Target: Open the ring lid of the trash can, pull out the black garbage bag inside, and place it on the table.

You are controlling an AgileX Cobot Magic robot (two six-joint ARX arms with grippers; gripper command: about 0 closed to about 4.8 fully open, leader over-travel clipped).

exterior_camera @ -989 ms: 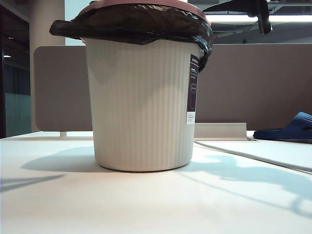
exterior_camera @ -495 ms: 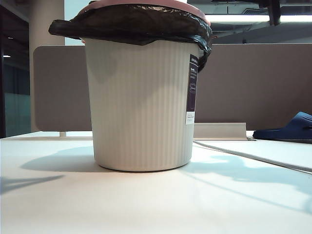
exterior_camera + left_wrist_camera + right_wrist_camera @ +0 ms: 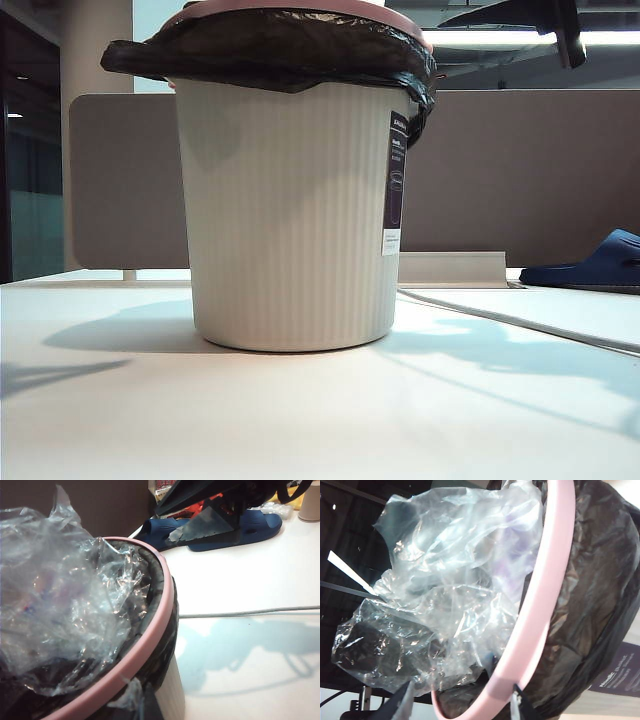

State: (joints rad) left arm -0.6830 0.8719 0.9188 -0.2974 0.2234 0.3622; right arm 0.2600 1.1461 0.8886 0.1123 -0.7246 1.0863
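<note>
The cream ribbed trash can (image 3: 285, 220) stands mid-table with the salmon-pink ring lid (image 3: 395, 18) seated on its rim. The black garbage bag (image 3: 280, 50) folds out from under the ring lid. Crumpled clear plastic (image 3: 455, 580) fills the can's mouth. My right gripper (image 3: 460, 705) is open, and the ring lid's (image 3: 545, 595) edge shows between its fingers; contact is unclear. From the left wrist it (image 3: 200, 522) hangs above the far rim. My left gripper (image 3: 140, 705) is shut, at about the height of the ring lid (image 3: 155, 625).
A dark blue slipper (image 3: 590, 265) lies at the back right on the white table (image 3: 300, 420). A brown-grey partition (image 3: 520, 170) runs behind the can. A thin grey cable (image 3: 250, 612) crosses the table right of the can. The right arm (image 3: 550, 20) shows at the upper right.
In the exterior view the right arm's dark shape at the top right has shifted slightly to the right. The can, ring lid and bag have not moved.
</note>
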